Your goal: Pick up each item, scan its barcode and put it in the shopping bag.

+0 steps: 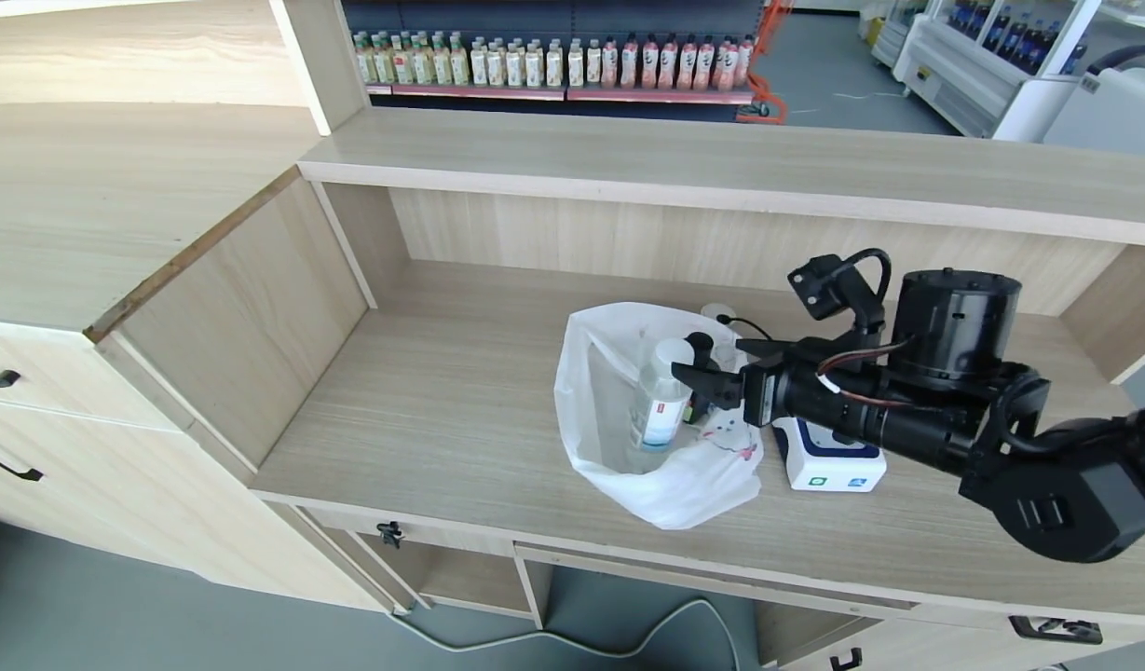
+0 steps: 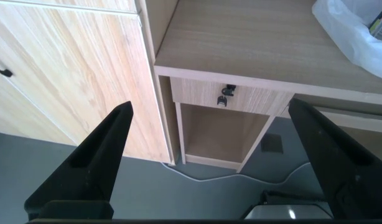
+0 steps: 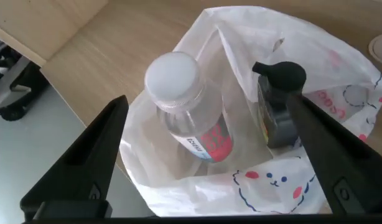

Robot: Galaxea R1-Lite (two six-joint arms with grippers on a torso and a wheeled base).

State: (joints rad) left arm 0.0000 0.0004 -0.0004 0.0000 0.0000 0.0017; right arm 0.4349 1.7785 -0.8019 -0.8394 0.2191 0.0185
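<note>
Plastic, thin and limp, makes up the white shopping bag [image 1: 693,485], which sits on the desk [image 1: 442,410] just left of the white-and-blue scanner [image 1: 828,466] with its mouth sagging open. It would likely crumple and shift at any push, so its walls are best left alone. Inside it stand a clear water bottle [image 1: 661,405] with a white cap and, to its right, a smaller dark bottle [image 1: 698,345] with a black pump top. The two are close together, though I cannot tell whether they touch. The right claw [image 1: 712,363] hangs over the bag's mouth with its jaws spread wide and nothing between them. The left claw [image 2: 209,109] hovers low off the desk's near left edge, also spread and empty. The water bottle looks full, so I judge it moderately heavy, with smooth, slightly yielding walls that could slip. The body below the cap, around the label, seems the safest hold. The dark bottle looks lighter and stiffer. Its pump head is an awkward hold that might depress, so the body is the better place to grip. With both upright in soft plastic, either could tip if nudged.
</note>
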